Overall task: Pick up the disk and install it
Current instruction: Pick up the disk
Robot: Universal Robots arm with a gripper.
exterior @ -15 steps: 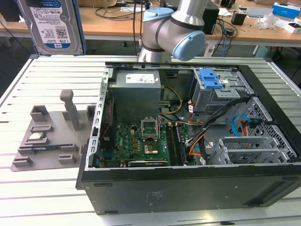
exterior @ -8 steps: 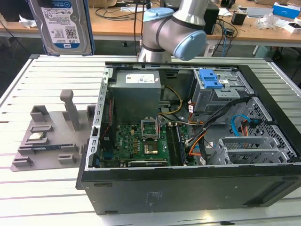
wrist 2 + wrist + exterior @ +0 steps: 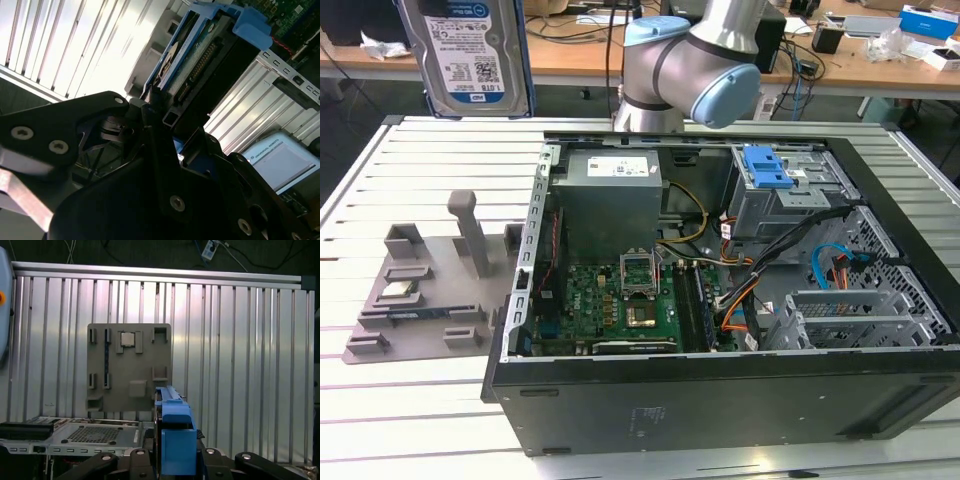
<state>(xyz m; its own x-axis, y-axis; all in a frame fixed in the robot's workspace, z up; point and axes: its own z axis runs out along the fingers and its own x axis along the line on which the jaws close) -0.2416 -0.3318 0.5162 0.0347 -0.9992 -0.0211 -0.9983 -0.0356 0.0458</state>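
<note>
1. Exterior view: the disk (image 3: 465, 50) is hanging upright in the air above the far side of the desk (image 3: 420, 400), at the exterior view's left. Its labelled face is facing the camera and its long axis is running up and down. The open computer case (image 3: 720, 400) is lying on the desk. The grey drive cage (image 3: 770, 200) with its blue latch is sitting in the case's far part, well apart from the disk toward the exterior view's right. The arm (image 3: 690, 60) is standing between the two.
2. Second wrist view: the black fingers (image 3: 157, 145) are pinching the disk (image 3: 195, 55) at one end, and it is extending lengthwise away from them. Its blue bracket (image 3: 250, 20) is wrapping the far end.
3. First wrist view: the disk (image 3: 175, 435) is showing edge-on between the fingers (image 3: 215, 460), clamped from both sides. Beyond it, the grey fixture plate (image 3: 129, 365) is lying flat on the desk (image 3: 250, 365) and carrying the small processor chip (image 3: 127, 339). A corner of the case (image 3: 75, 432) is lying just beside the fingers. By this showing, the pick-up is looking done and the installing not; the gap across to the cage is the relation that matters.
</note>
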